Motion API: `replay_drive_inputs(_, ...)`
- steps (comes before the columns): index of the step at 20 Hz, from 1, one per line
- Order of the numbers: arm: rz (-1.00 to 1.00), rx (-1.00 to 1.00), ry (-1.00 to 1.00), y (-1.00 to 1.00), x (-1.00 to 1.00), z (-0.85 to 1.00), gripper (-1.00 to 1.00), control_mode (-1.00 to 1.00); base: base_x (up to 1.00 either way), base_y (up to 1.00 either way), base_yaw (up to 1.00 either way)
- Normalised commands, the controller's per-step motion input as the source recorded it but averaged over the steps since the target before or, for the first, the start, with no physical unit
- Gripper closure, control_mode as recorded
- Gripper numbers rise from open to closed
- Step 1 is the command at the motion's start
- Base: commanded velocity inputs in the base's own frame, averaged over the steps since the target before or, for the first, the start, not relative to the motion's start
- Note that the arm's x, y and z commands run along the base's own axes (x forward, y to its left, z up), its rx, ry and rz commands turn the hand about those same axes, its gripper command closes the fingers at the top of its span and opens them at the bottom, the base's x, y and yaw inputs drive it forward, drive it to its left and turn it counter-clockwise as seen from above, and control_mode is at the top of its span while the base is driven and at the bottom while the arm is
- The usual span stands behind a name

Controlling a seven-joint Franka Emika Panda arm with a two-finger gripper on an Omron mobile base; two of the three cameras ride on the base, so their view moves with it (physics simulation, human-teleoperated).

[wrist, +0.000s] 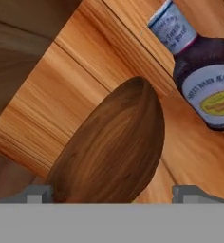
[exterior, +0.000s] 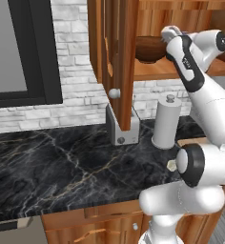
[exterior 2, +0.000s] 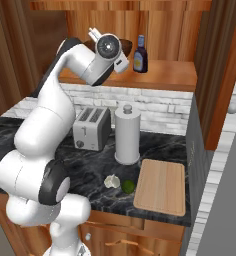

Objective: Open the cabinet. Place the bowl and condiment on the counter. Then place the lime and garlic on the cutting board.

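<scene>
right in front of the hand camera sits the bowl (wrist: 111,147), its dark-brown wooden side lying between the two spread fingertips (wrist: 35,194) of the hand (wrist: 111,195), which stands wide open with nothing gripped; whether either tip touches the bowl cannot be told. beside the bowl on the same cabinet shelf (exterior 2: 160,75) stands the condiment (wrist: 204,71), a dark bottle with a blue cap and pale label, upright on the shelf in the right base view, just to the right of the bowl and apart from it. the cabinet (exterior: 119,57) has its door swung open, its round silvery knob (exterior: 114,93) showing on the door edge in the left base view. down on the black marble bench (exterior: 57,167), the cutting board (exterior 2: 161,186) lies flat near the front edge, bare on top. the lime (exterior 2: 128,186) rests on the bench just left of the board, and the garlic (exterior 2: 111,181) sits just left of the lime. behind them stand a paper-towel roll (exterior 2: 127,134) and, to its left, a toaster (exterior 2: 92,128).
</scene>
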Motion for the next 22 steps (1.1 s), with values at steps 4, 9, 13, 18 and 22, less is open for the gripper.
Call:
replay_drive_inputs(4, 0.02, -0.02, 0.09, 0.02, 0.55, 0.00, -1.00, -1.00, 0.00, 0.00, 0.00)
replay_drive_inputs(9, 0.01, -0.03, 0.11, 0.00, 0.49, 0.00, -1.00, -1.00, 0.00, 0.00, 0.00)
replay_drive_inputs(13, 0.00, -0.03, 0.09, 0.00, 0.34, -0.02, -1.00, -1.00, 0.00, 0.00, 0.00)
replay_drive_inputs(18, 0.00, -0.01, 0.02, 0.00, 0.10, -0.02, 1.00, -1.00, 0.00, 0.00, 0.00)
replay_drive_inputs(22, 0.00, 0.00, 0.00, 0.00, 0.00, 0.00, 1.00, -1.00, 0.00, 0.00, 0.00)
